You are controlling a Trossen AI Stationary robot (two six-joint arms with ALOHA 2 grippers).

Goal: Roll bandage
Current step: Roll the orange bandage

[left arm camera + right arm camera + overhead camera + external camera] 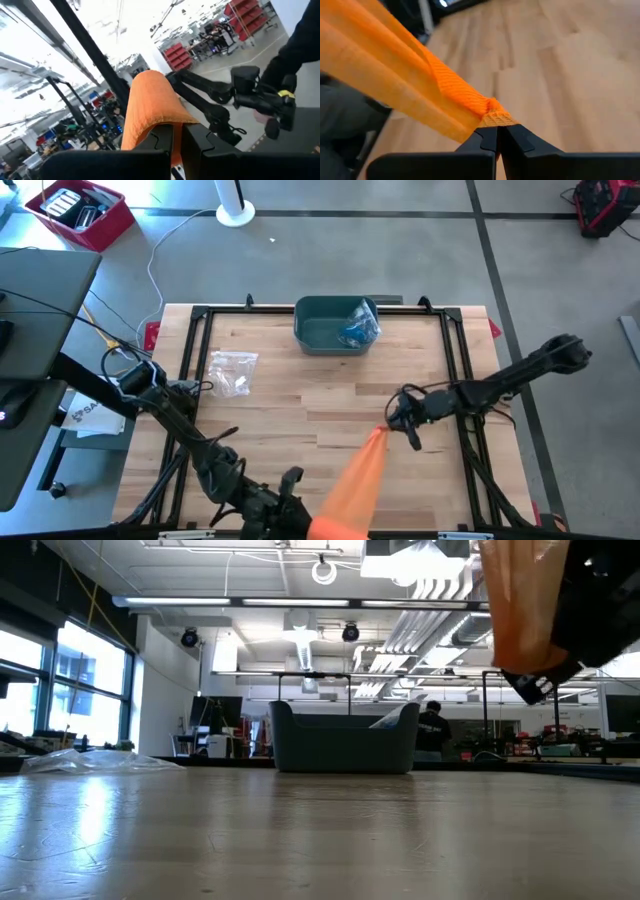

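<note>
An orange mesh bandage (362,475) stretches as a strip above the table's near right part, clear of the wood. It narrows toward its far end and widens toward the near edge. My right gripper (392,425) is shut on the narrow far end. My left gripper (312,525), at the table's near edge, is shut on the wide near end. In the low view the bandage (520,600) shows high at the top right beside a dark gripper part. My left gripper pinches the bandage's wide near end (167,122) between its two fingers. The cloth rises from the fingertips and drapes back over itself in a fold. That end is lifted clear of the table. My right gripper pinches the bandage's narrow far end (494,118), gathered into a bunch, between its two fingertips (517,135). The fingers slant down toward the table. From the pinch the strip fans out taut toward the other gripper, above the wood.
A teal bin (320,335) with a blue item inside stands at the far middle. A clear plastic bag (232,370) lies at the far left. A black frame (190,370) runs around the table's edges. Bare wood lies between the bin and the bandage.
</note>
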